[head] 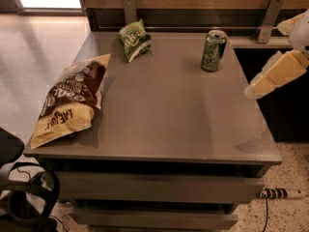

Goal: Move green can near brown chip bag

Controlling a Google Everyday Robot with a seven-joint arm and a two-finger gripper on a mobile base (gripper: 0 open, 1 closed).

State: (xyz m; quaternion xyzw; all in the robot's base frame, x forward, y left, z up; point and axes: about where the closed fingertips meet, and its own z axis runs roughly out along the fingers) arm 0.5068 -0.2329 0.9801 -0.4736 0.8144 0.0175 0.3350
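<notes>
The green can point(213, 50) stands upright near the counter's far right corner, dark green with pale lettering and a silver top. The brown chip bag point(70, 99) lies well apart from it along the left edge, dark brown above and pale yellow below, crinkled. A small green chip bag point(134, 39) lies at the far edge. The counter point(164, 120) is matte grey, with drawers beneath. The gripper point(258, 86) hovers just off the right edge, clear of the can; it is wide open. Pale floor lies to the left.
</notes>
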